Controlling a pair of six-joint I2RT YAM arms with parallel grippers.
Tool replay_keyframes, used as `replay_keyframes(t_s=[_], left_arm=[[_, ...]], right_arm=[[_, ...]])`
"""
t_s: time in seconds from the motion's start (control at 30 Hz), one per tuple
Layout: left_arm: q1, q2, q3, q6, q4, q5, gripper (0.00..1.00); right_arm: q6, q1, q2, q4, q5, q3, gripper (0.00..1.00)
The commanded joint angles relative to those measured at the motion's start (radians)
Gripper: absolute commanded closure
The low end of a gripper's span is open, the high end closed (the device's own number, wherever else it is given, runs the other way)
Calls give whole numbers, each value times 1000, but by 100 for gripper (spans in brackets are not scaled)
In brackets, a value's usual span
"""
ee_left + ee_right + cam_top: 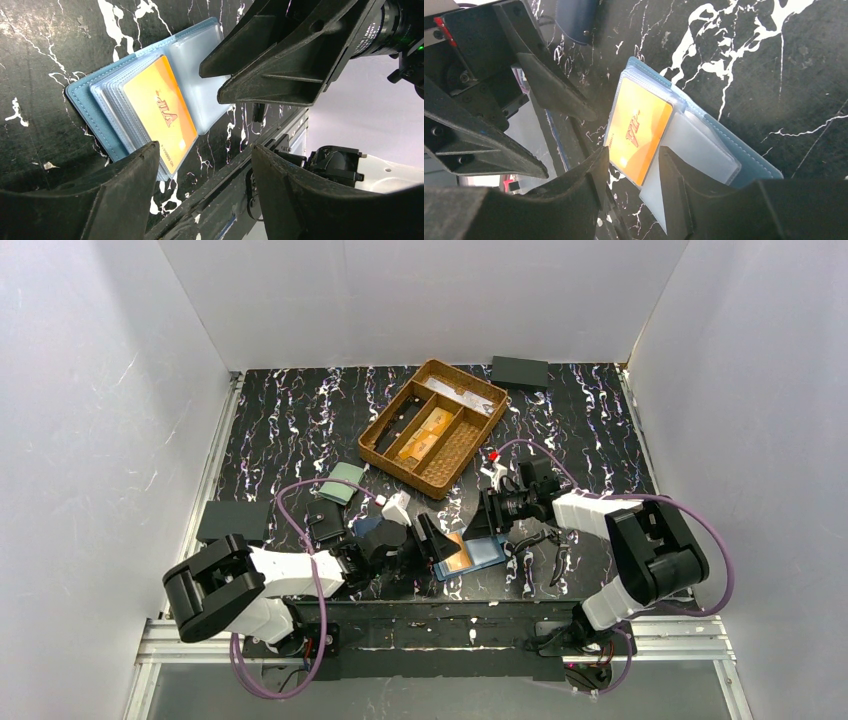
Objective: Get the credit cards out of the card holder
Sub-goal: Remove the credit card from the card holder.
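Note:
The light-blue card holder (487,552) lies open near the table's front edge, its clear sleeves fanned. An orange card (458,560) marked VIP sits in the top sleeve of its left half; it shows in the left wrist view (160,115) and the right wrist view (639,127). My left gripper (437,538) is open just left of the holder (80,97), jaws wide apart and empty (204,147). My right gripper (492,512) is open just above the holder (729,150), its jaws straddling the card's near corner (631,152), one finger beside a loose clear sleeve (694,145).
A wicker tray (383,454) with several compartments and orange cards stands behind. A pale green wallet (347,483) and a dark wallet (328,525) lie at the left. A black pad (233,520) is at far left, a black box (519,371) at the back. The table's metal front rail (440,640) is close.

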Motion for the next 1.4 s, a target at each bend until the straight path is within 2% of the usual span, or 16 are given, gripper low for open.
replay_keyframes(t_s=[0.0, 0.33, 1.37], left_arm=[[-4, 23, 8, 9, 35, -42, 35], [3, 45, 4, 3, 56, -43, 43], [12, 74, -7, -16, 52, -43, 48]], right_arm=[[2, 11, 30, 2, 22, 37, 50], [2, 16, 59, -11, 25, 49, 51], [-3, 17, 111, -45, 37, 73, 55]])
